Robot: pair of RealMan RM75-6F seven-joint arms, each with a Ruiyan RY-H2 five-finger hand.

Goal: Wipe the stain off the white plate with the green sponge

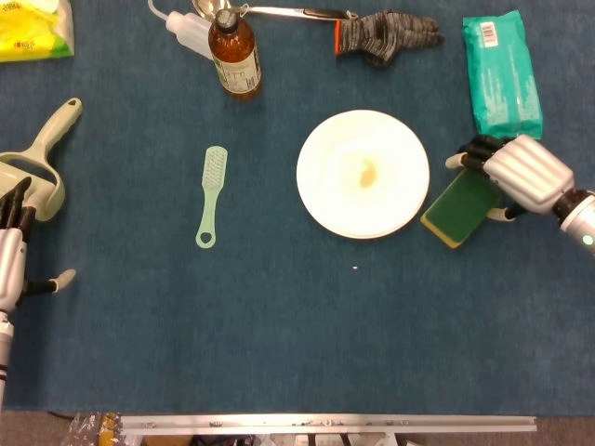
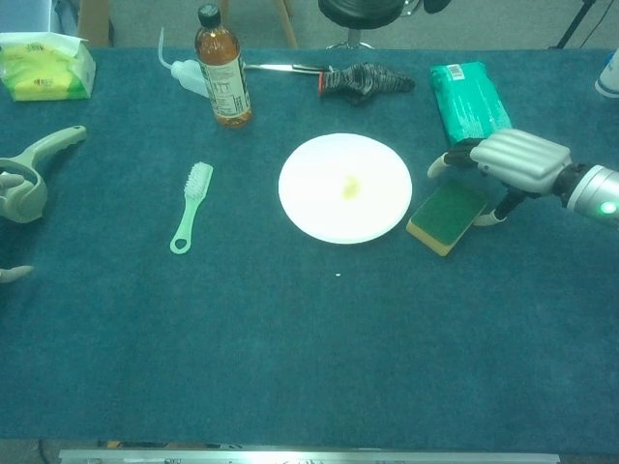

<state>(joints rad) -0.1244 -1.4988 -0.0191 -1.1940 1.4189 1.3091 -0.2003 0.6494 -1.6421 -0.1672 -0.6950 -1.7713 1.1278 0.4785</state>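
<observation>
The white plate (image 1: 363, 200) (image 2: 319, 198) lies right of the table's middle, with a small yellowish stain (image 1: 368, 172) (image 2: 350, 187) near its centre. Just to its right the green sponge (image 1: 454, 210) (image 2: 443, 218), yellow along its edge, lies flat on the blue cloth. My right hand (image 1: 519, 172) (image 2: 517, 159) arches over the sponge's right end, its fingers curved past the far edge and its thumb at the near right edge. Whether it presses the sponge I cannot tell. My left hand (image 1: 11, 251) rests flat at the far left, holding nothing.
A green brush (image 1: 212, 195) lies left of the plate. Along the back stand a brown bottle (image 1: 234, 56) and a squeeze bottle (image 1: 186, 32), with a grey glove (image 1: 386, 37) and a teal wipes pack (image 1: 502, 74). A beige handled tool (image 1: 42, 158) lies by my left hand.
</observation>
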